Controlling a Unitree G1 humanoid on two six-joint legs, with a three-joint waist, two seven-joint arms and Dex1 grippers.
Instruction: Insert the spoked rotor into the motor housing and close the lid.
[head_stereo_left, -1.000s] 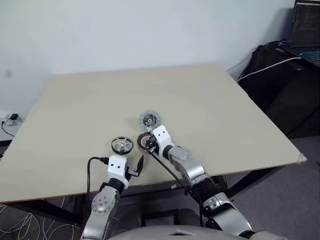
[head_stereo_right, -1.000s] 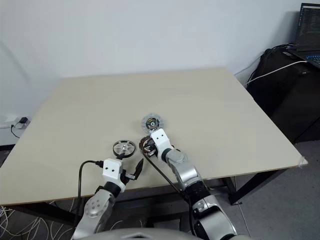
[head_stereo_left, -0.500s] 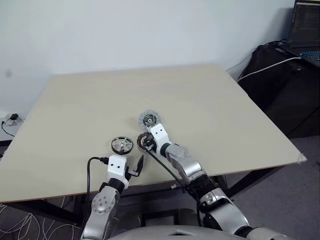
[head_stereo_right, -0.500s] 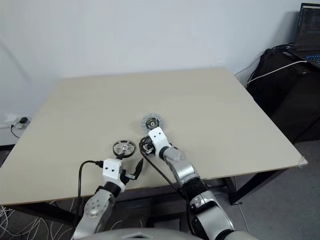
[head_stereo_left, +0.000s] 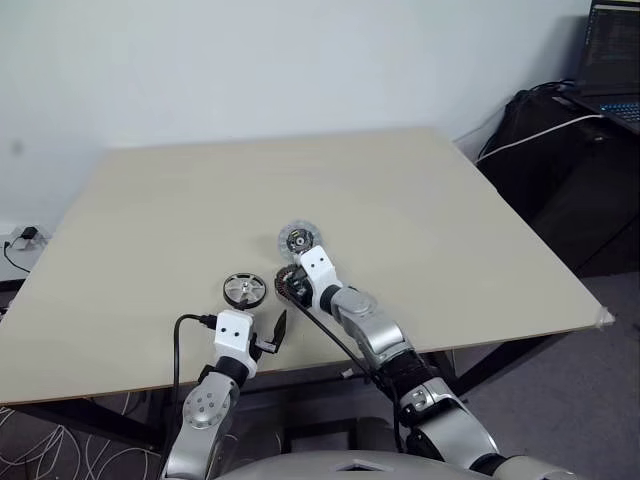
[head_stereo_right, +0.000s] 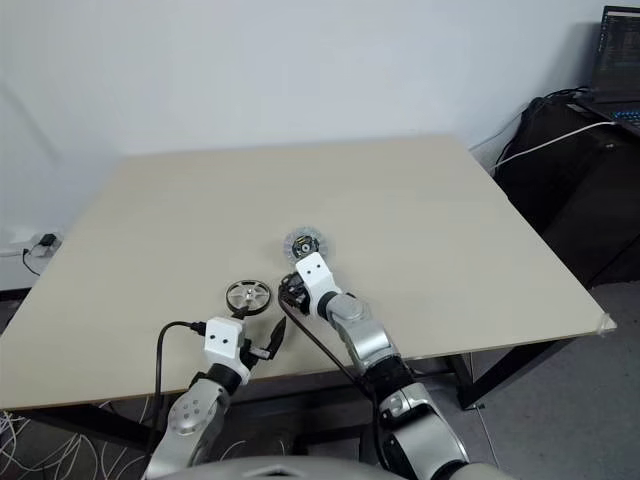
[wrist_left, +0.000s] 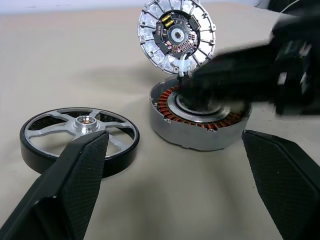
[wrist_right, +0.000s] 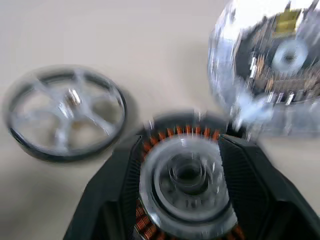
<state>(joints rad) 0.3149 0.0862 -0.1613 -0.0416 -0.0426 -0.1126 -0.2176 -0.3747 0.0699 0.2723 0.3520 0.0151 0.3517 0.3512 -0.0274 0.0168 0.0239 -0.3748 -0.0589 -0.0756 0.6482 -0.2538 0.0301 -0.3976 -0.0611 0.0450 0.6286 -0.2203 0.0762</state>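
right gripper — parted over motor housing (grip unclear) | left gripper wide, empty

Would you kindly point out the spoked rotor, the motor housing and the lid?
spoked rotor (wrist_left: 85, 121): left wrist view, on its silver hub.
motor housing (wrist_left: 200, 116): left wrist view, on its silvery inner ring.
lid (wrist_left: 176, 35): left wrist view, on its dark centre patch.

Black-rimmed spoked rotor with silver spokes; motor housing ringed in copper-brown windings (silvery centre); silver-grey lid, dark centre patch; beige table.
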